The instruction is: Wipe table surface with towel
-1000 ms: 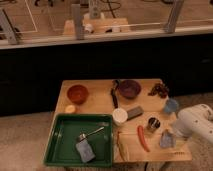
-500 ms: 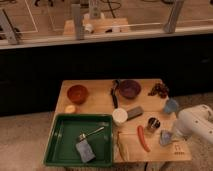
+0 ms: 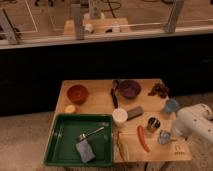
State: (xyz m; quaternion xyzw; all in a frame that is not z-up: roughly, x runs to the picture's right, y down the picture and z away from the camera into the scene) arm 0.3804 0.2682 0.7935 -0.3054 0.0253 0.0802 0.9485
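Observation:
The towel (image 3: 162,137), a small crumpled grey-blue cloth, lies on the light wooden table (image 3: 100,107) near its front right corner, just right of the metal cup (image 3: 153,124). My white arm (image 3: 194,125) comes in from the right edge of the camera view. Its gripper (image 3: 169,136) is down at the towel's right side and shut on the cloth, which rests on the tabletop. The arm's bulk hides most of the fingers.
A green tray (image 3: 60,150) at the front left holds a grey-blue sponge block (image 3: 85,151) and a spoon (image 3: 92,133). Also on the table are an orange bowl (image 3: 77,93), purple bowl (image 3: 129,88), white cup (image 3: 119,116), dark bar (image 3: 134,113), red chili (image 3: 143,138) and blue cup (image 3: 171,105).
The arm has dipped slightly toward the towel and the gripper has closed on it. Nothing else on the table has moved.

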